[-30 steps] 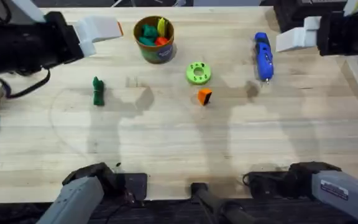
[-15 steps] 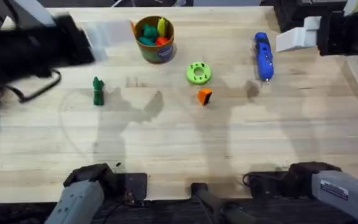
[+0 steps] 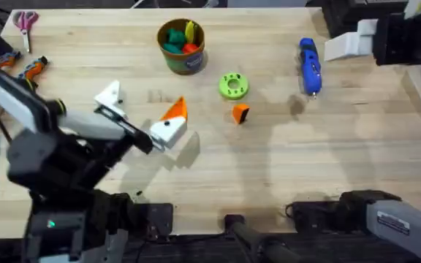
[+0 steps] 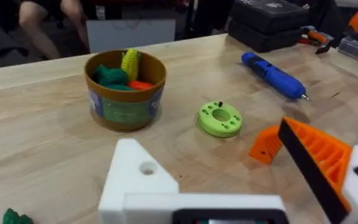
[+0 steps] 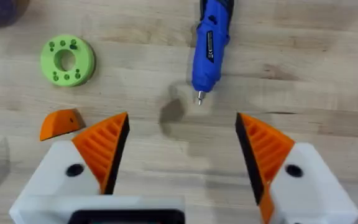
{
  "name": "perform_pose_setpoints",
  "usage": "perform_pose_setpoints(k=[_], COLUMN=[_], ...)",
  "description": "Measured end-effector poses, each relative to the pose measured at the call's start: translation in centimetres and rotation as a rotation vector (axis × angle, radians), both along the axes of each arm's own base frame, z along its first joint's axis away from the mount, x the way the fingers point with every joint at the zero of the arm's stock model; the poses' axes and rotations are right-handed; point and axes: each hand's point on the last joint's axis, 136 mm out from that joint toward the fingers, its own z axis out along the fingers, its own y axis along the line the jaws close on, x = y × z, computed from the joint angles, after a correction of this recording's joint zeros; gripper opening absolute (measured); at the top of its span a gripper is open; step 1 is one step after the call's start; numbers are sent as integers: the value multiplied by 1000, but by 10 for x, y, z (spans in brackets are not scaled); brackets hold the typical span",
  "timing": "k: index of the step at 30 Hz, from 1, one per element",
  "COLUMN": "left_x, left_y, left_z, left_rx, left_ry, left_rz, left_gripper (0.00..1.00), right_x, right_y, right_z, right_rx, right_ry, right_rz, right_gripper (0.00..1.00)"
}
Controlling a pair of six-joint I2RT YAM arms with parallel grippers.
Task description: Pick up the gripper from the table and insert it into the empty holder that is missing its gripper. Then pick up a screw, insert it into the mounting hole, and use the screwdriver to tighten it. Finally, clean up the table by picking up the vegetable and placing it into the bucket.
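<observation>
— Where is the wedge (image 3: 240,113) sitting?
— On the counter (image 3: 283,175) by the green disc (image 3: 233,85) — untouched.
— And the left end effector (image 3: 142,119)?
— Spread apart, one finger block (image 3: 110,95) missing its tip, probably awaiting it. The right end effector (image 5: 181,149) is hanging apart, empty, over the screwdriver (image 5: 210,43).

You've got a lime green disc (image 3: 233,85) mid-worktop (image 3: 269,175), pink-handled scissors (image 3: 25,22) far corner, teal, orange, yellow toy pieces (image 3: 179,38) together

A: Which items are cut off or hidden?
B: The vegetable (image 4: 16,217) is cropped at 7 o'clock. The left arm (image 3: 64,157) hides it from overhead.
</observation>
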Motion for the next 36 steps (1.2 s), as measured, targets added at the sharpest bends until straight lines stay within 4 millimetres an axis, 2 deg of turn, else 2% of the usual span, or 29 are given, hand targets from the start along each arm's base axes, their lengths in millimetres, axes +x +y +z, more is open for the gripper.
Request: perform_pose_setpoints(k=[3, 8, 14, 22, 27, 34, 36], left_x=[-6, -5, -11, -31, -37, -41, -41], left_y=[-1, 3, -13, -42, -49, -53, -54], left_z=[-10, -22, -22, -22, -20, 3, -1], left_rx=[-16, -56, -47, -13, 23, 49, 46], left_ry=[-15, -23, -31, -65, -115, -256, -237], left_rz=[5, 42, -33, -215, -270, -303, -306], left_gripper=[985, 985, 985, 985, 985, 985, 985], right_x=[0, 0, 0, 0, 0, 0, 0], right_y=[0, 0, 0, 0, 0, 0, 0], right_z=[0, 0, 0, 0, 0, 0, 0], right_rx=[0, 0, 0, 0, 0, 0, 0], right_ry=[0, 0, 1, 0, 0, 0, 0], right_rz=[0, 0, 0, 0, 0, 0, 0], right_gripper=[991, 992, 991, 992, 992, 992, 992])
